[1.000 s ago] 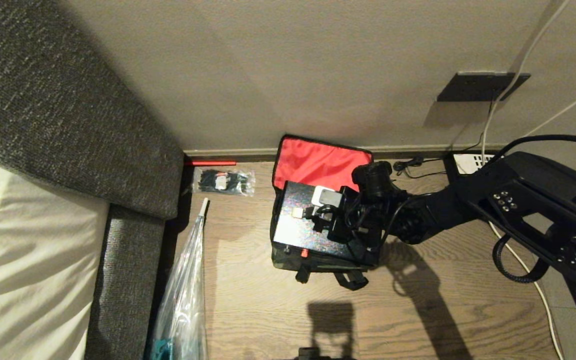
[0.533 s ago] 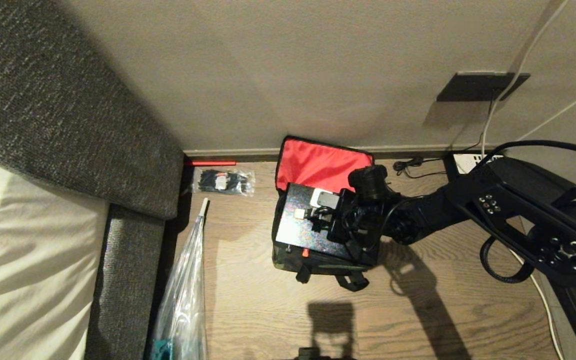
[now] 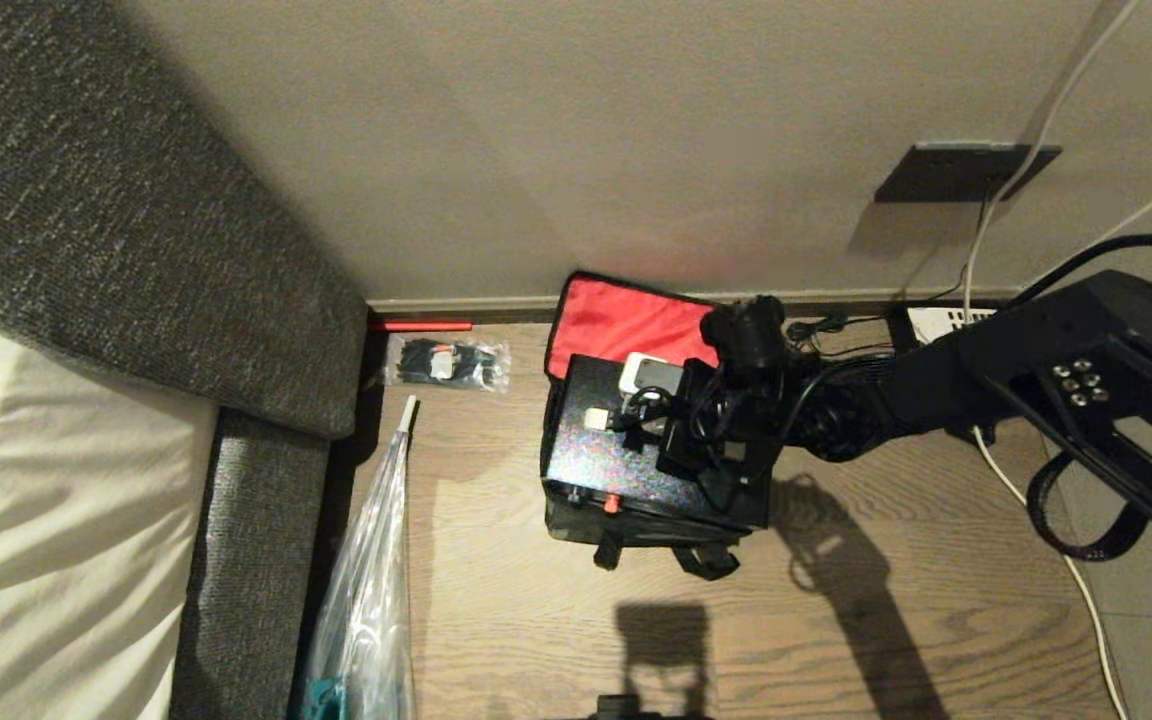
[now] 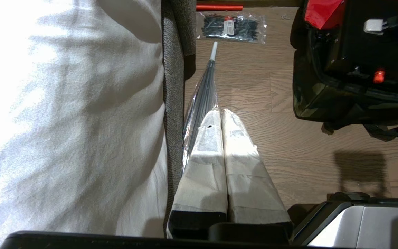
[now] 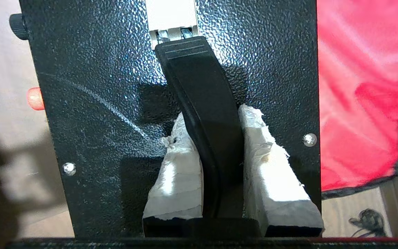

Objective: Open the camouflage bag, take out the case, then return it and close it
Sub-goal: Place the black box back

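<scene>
Head view, left to right. We observed a bed (image 3: 26,480) with white sheet and grey upholstered frame at far left, a folded clear umbrella lying on the wooden floor (image 3: 496,600) beside it, and a clear packet of black zip ties (image 3: 446,362) near the wall. At centre stood the camouflage bag (image 3: 636,525), its red-lined lid flap (image 3: 616,325) leaning open against the wall. The case (image 3: 601,455) sat at the bag's mouth, its speckled top face upward and its red latch toward the robot. The right gripper (image 5: 216,138) reached in from the right, its jaws pinching the case's black handle (image 5: 202,97) between 2 padded fingers (image 5: 181,173). The left gripper (image 4: 221,116) hung low beside the bed, above the floor, its jaws pressed together and holding nothing.
</scene>
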Available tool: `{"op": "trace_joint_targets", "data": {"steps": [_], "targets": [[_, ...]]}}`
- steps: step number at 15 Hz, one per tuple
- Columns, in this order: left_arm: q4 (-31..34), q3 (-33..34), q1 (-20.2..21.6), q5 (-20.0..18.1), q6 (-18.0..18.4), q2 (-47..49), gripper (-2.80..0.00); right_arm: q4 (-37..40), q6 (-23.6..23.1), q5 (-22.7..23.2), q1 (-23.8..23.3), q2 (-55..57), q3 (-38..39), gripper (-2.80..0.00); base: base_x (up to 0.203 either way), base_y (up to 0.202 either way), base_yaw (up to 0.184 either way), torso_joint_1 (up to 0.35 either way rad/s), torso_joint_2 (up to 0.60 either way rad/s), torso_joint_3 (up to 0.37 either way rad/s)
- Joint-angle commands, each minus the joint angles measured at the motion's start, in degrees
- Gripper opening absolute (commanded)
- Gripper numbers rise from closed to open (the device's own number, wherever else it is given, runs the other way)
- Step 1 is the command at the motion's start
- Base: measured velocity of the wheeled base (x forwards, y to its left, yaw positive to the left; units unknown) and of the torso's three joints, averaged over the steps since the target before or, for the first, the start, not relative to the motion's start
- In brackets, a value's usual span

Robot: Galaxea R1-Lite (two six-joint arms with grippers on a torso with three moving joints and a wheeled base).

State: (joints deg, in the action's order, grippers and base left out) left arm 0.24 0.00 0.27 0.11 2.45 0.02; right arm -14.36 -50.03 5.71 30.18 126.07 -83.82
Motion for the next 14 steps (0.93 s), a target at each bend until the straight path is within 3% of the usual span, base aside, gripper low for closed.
{"op": "trace_joint_targets", "data": {"steps": [1, 4, 14], "targets": [[0.02, 0.09, 0.05, -0.02, 0.01, -0.09, -2.80, 1.84, 1.32, 0.18, 1.55, -4.56, 0.66, -2.80, 0.000, 0.000, 0.000, 0.000, 0.00, 0.000], [0.02, 0.09, 0.08, -0.02, 0.01, -0.11, -2.80, 2.25, 5.89, 0.18, 3.69, -6.61, 0.91, -2.80, 0.000, 0.000, 0.000, 0.000, 0.00, 0.000], [0.02, 0.09, 0.07, -0.02, 0.01, -0.11, -2.80, 2.48, 8.36, 0.36, 3.66, -4.69, 1.03, -2.80, 0.000, 0.000, 0.000, 0.000, 0.00, 0.000]]}}
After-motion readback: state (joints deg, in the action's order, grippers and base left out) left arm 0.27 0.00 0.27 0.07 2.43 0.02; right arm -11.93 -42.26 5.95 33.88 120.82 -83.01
